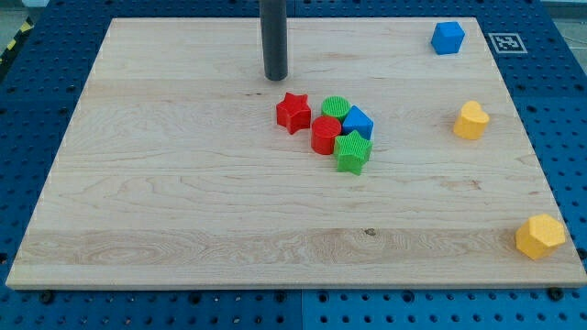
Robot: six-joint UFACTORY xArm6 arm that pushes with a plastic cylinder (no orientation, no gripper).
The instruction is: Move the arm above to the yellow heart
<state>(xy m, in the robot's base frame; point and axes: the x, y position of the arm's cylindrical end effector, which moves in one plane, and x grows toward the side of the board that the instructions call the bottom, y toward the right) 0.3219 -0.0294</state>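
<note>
Camera view, going from left to right. Starting with the wooden board [165, 183], lying flat on a blue table full of holes.

Coming next to my tip [275, 78], resting on the board near the view's top, a little left of the middle. Having no fingers to open or close, so holding nothing at all, only good for pushing. Touching no block right now.

Finding 5 blocks huddling together below and right of my tip: the red star [293, 112] nearest but apart from it, then the red round block [325, 135], the green round block [336, 108], the green star [352, 151] and the blue block [358, 121]. Probably keeping clear of this pile so as not to knock it.

Moving on to the blue cube [448, 38], sitting alone in the view's top right corner.

Reaching the yellow heart [471, 120], sitting alone near the view's right edge, about halfway down, well apart from my tip. Likely needing to slide right, passing above the pile and stopping between the blue cube and the heart.

Ending with the yellow block [540, 236], waiting at the bottom right corner, out of the way.
</note>
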